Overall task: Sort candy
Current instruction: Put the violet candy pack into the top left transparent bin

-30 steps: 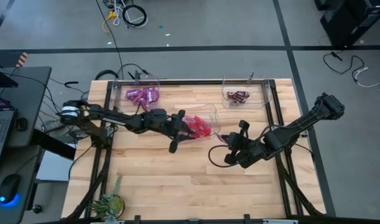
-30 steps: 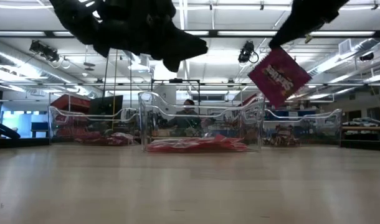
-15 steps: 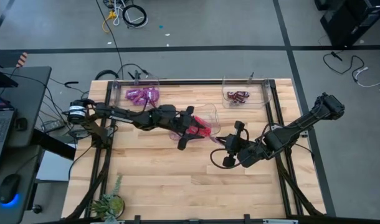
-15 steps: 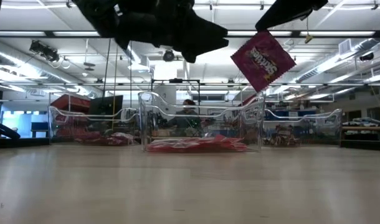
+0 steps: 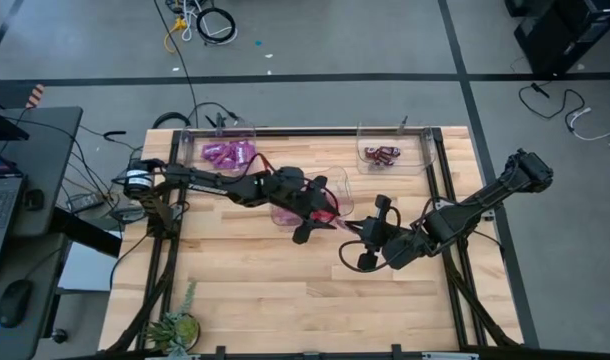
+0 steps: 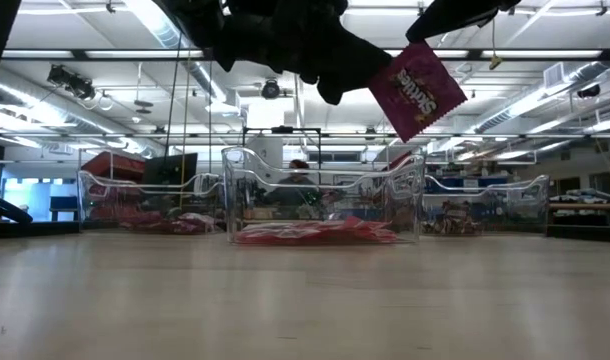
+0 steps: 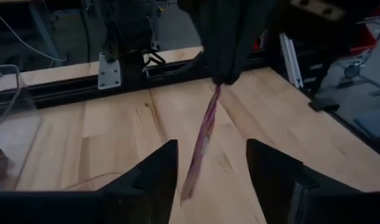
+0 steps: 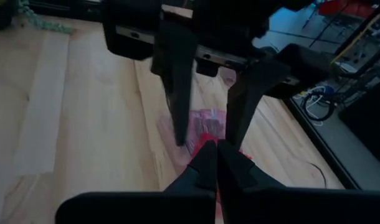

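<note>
A magenta Skittles packet (image 6: 417,88) hangs in the air above the middle of the tabletop (image 5: 285,290), flat and shiny, tilted, white lettering on its face. The right claw (image 8: 210,157) pinches one edge of it, its fingers pressed together on the wrapper. In the left wrist view the same packet shows edge-on as a thin purple strip. The left claw (image 7: 207,180) faces it with fingers spread wide apart, the packet's free end between them but not touched.

Three clear bins stand on the tabletop, two along its far side and the middle one nearer the center: the left bin (image 5: 229,152) holds a heap of purple packets, the middle bin (image 5: 337,182) red ones, the right bin (image 5: 390,155) a few dark brown ones. The number of packets in each heap cannot be told.
</note>
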Robot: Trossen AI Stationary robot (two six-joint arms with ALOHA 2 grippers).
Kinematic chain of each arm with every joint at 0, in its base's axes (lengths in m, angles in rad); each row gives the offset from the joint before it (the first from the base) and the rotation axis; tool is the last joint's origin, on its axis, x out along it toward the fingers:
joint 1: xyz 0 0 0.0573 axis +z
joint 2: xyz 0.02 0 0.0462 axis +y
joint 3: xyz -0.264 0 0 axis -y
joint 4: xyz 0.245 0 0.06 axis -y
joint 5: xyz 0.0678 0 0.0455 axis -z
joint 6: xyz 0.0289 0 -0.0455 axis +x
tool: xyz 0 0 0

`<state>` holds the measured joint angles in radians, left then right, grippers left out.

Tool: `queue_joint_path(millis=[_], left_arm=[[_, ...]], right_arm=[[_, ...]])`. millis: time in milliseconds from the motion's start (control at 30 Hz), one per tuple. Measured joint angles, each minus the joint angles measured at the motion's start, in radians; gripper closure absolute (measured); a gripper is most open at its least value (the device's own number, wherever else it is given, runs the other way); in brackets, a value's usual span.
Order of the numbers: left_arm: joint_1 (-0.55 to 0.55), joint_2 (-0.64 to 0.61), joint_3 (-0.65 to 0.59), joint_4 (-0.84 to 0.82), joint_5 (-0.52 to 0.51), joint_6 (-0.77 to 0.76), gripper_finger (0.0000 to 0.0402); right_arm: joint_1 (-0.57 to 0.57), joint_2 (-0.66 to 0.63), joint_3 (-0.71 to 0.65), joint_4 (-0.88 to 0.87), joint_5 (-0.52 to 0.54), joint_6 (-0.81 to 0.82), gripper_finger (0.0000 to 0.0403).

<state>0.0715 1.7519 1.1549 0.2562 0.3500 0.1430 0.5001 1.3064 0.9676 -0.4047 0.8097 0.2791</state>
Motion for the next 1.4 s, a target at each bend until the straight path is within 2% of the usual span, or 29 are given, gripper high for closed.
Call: queue_joint_path(millis=[133, 300, 467, 600, 733, 900, 1133, 1267, 1400], left_arm=[[0.0, 0.0, 0.0, -0.013, -0.003, 0.037, 0.0263], [-0.002, 0.0, 0.0, -0.014, 0.03, 0.063, 0.0382], [0.001, -0.005, 0.0, -0.033, -0.022, 0.063, 0.0398], [0.014, -0.053, -0.002, -0.125, -0.123, 0.069, 0.04], [0.034, -0.149, -0.001, -0.251, -0.288, 0.089, 0.04], [0.076, -0.297, -0.001, -0.475, -0.575, 0.07, 0.0401], [0.174, -0.461, -0.05, -0.827, -1.007, -0.049, 0.0401], [0.266, -0.511, -0.105, -0.999, -1.16, -0.167, 0.0401], [0.386, -0.517, -0.173, -1.07, -1.193, -0.23, 0.0401]], right_arm=[[0.003, 0.0, 0.0, 0.016, 0.0, -0.021, 0.0403], [0.003, 0.0, 0.0, 0.021, 0.0, -0.028, 0.0403], [0.003, 0.0, 0.0, 0.047, 0.005, -0.021, 0.0402], [0.004, 0.0, 0.0, 0.045, 0.089, -0.028, 0.0375], [-0.005, -0.005, 0.0, 0.048, 0.179, -0.056, 0.0325], [-0.02, -0.01, 0.0, 0.045, 0.193, -0.064, 0.0273], [-0.046, -0.01, 0.0, 0.044, 0.192, -0.065, 0.0246], [-0.067, -0.01, 0.0, 0.044, 0.17, -0.07, 0.0245], [-0.087, -0.01, 0.0, 0.045, 0.158, -0.071, 0.0245]])
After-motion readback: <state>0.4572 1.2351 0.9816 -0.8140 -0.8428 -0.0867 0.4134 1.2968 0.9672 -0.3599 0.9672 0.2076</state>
